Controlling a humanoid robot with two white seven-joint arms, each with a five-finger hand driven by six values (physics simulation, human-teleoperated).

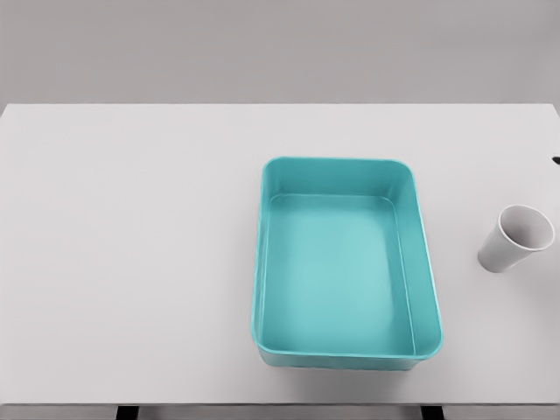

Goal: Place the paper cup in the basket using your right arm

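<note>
Teal basket (429, 289) sits empty on the table (131, 262); the paper cup (514, 238) stands apart off its right wall. Of the hands only the right one's tip shows, so you cannot tell their state. You are at the start: bring the right arm to the cup.

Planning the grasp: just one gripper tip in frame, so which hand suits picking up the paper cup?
Right, probably. The paper cup stands on the table near the picture's right edge, right of the teal basket, apart from it. A left-arm reach would have to cross over the basket. Only the tip of the right hand is in view.
</note>
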